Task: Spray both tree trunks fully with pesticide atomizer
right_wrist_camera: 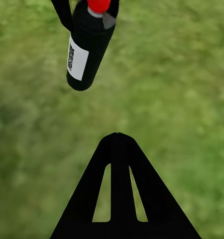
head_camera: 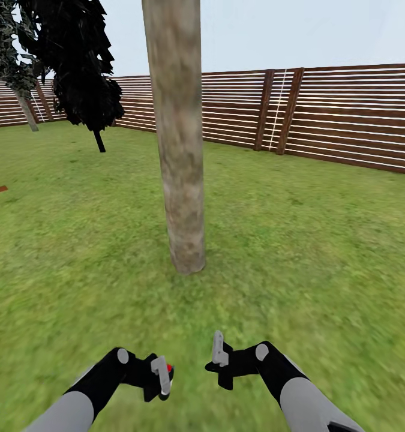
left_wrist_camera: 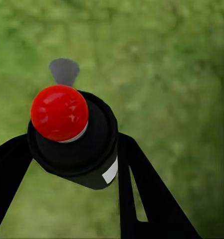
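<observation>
Atomizer [left_wrist_camera: 74,137] is already gripped in the left claw [head_camera: 160,377]; right claw [right_wrist_camera: 119,142] is closed, empty. Trunk [head_camera: 179,138] ahead looks bare, so spraying remains.

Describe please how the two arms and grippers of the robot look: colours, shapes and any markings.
Both arms have light grey forearms ending in black wrist sections, each with a round grey disc at the joint. The left gripper and the right gripper are black with flat light grey finger pads. In the wrist views the fingers appear as black tapered wedges with narrow slots. No cables or markings are visible.
</observation>
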Motion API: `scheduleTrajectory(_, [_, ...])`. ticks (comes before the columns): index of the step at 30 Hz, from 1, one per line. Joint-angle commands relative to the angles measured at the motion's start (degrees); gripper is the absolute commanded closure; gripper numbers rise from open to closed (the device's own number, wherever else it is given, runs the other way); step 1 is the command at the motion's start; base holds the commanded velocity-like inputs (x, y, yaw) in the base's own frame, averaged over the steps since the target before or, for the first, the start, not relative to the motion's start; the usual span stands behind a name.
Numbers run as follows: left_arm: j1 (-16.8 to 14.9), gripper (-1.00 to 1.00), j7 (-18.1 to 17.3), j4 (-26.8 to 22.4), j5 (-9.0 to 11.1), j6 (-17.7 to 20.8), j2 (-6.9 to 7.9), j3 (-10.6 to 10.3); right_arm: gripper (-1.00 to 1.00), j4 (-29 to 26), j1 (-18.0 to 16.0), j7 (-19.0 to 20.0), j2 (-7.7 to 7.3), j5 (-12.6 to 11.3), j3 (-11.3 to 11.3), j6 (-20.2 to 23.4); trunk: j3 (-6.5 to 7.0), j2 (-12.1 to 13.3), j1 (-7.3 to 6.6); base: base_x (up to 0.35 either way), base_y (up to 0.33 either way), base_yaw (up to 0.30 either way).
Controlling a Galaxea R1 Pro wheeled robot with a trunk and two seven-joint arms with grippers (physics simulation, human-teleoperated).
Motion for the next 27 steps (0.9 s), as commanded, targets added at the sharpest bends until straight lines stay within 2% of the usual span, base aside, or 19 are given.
scheduleTrajectory(1, [0.0, 1.0, -0.1, 0.0, -0.6, -0.4, -0.29, 0.0, 1.0, -0.1, 0.0, 0.3, 0.07, 0.4, -0.5, -0.2, -0.05, 0.0, -0.01, 0.0, 0.0, 0.0])
scheduleTrajectory(8, [0.0, 1.0, -0.1, 0.0, -0.8, -0.4, -1.47, -0.2, 1.0, -0.1, -0.1, 0.4, 0.07, 0.4, -0.5, -0.2, -0.05, 0.0, -0.01, 0.0, 0.0, 0.0])
scheduleTrajectory(9, [0.0, 1.0, -0.1, -0.1, -0.8, -0.4, -1.8, -0.6, 1.0, -0.1, -0.1, 0.4, 0.07, 0.4, -0.5, -0.2, -0.05, 0.0, -0.01, 0.0, 0.0, 0.0])
scheduleTrajectory(12, [0.0, 1.0, -0.1, -0.1, -0.8, -0.1, -2.24, -4.4, 1.0, -0.3, -0.1, 0.4, 0.07, 0.4, -0.5, -0.2, -0.05, 0.0, -0.01, 0.0, 0.0, 0.0])
scheduleTrajectory(14, [-0.1, 1.0, 0.0, -0.2, -0.8, 0.1, -2.77, -5.5, 1.0, -0.7, -0.2, 0.4, 0.07, 0.4, -0.5, -0.2, -0.05, 0.0, -0.01, 0.0, 0.0, 0.0])
scheduleTrajectory(22, [-0.1, 1.0, 2.2, -0.1, -0.2, 0.3, -3.44, -5.7, 1.0, -0.9, -0.2, 0.4, 0.07, 0.4, -0.5, -0.2, -0.05, 0.0, -0.01, 0.0, 0.0, 0.0])
scheduleTrajectory(27, [-0.1, 1.0, 5.1, -0.1, 0.1, 0.4, -4.54, -5.7, 1.0, -0.9, -0.2, 0.4, 0.07, 0.4, -0.5, -0.2, -0.05, 0.0, -0.01, 0.0, 0.0, 0.0])
